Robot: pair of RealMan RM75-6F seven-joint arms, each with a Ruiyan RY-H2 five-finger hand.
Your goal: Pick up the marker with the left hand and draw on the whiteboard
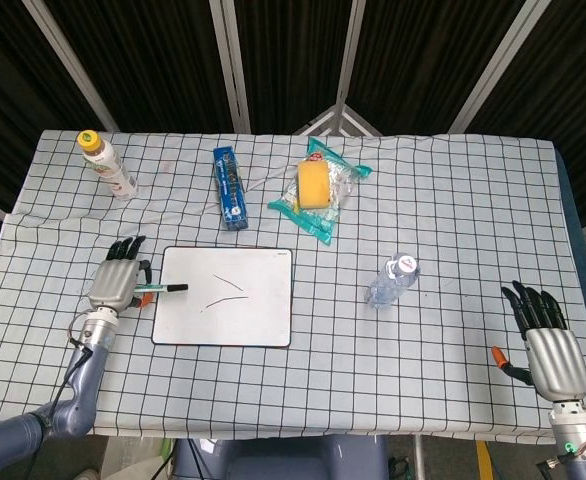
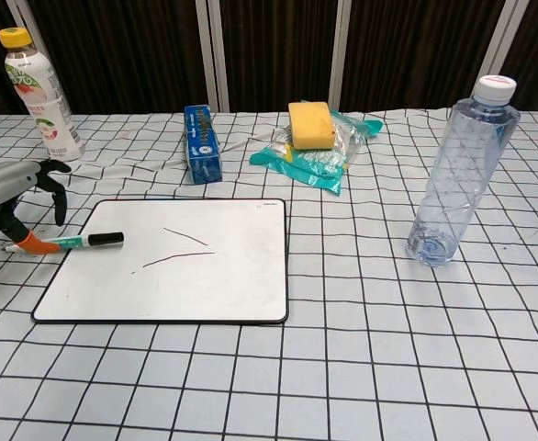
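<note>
Left hand [image 1: 116,285] sits just off the whiteboard's [image 1: 225,335] left edge, near the table's [image 1: 453,210] left side, fingers open above the marker [image 2: 74,243]. Marker lies roughly level, dark capped end poking over the board's left edge, other end tucked at the hand's orange thumb tip; from the chest view it's low over the board, can't tell if it touches. Whiteboard lies flat in the left-front part of the table, two short dark strokes [image 2: 179,248] near its middle. Right hand [image 1: 548,335] is at the front right corner of the table, palm down, fingers spread and straight, holding nothing; only the head view shows it. Clear water bottle [image 2: 459,175] with white cap stands upright right of centre, well apart from the board. Along the back edge: yellow-capped drink bottle [image 2: 38,95] at the back left corner, blue box [image 2: 199,143] behind the board, yellow sponge [image 2: 310,124] sitting on a teal-edged clear wrapper [image 2: 322,161] near back centre. Table covered in a white cloth with black grid.
</note>
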